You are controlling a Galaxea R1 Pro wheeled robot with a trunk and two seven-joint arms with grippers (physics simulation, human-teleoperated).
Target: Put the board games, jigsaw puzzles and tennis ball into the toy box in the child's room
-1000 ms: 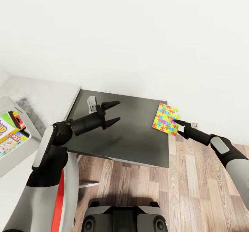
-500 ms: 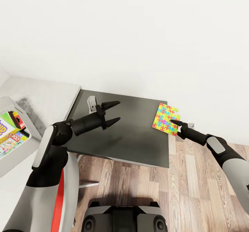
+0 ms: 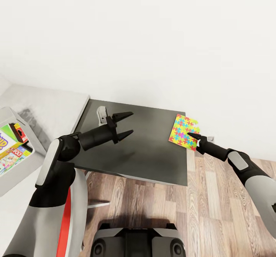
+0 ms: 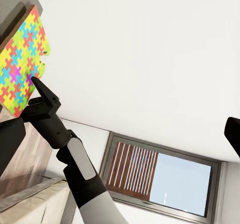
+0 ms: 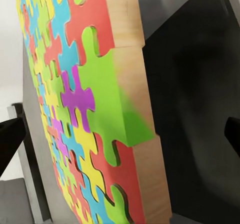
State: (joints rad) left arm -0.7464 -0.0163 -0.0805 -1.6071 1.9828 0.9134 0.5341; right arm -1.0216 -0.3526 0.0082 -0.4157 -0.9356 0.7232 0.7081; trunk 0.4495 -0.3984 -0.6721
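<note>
Resting on the dark desk's (image 3: 145, 153) far right corner, the bright multicoloured jigsaw puzzle sheet (image 3: 183, 132) meets the right tool (image 3: 193, 136), fingers spread at its edge. Right wrist view adds the sheet's thick wooden edge; left tool (image 3: 124, 125) open midair.

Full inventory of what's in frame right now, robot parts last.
jigsaw puzzle: one in clear sight, multicoloured, at the table's right edge.
table: one, dark grey, against the white wall.
toy box: one, light grey, far left, holding colourful game boxes.
floor: wood planks.
window: one, dark-framed, seen from the left wrist.
left gripper: black, open, above the table's left part.
right gripper: black, open, fingers astride the puzzle's near edge.
</note>
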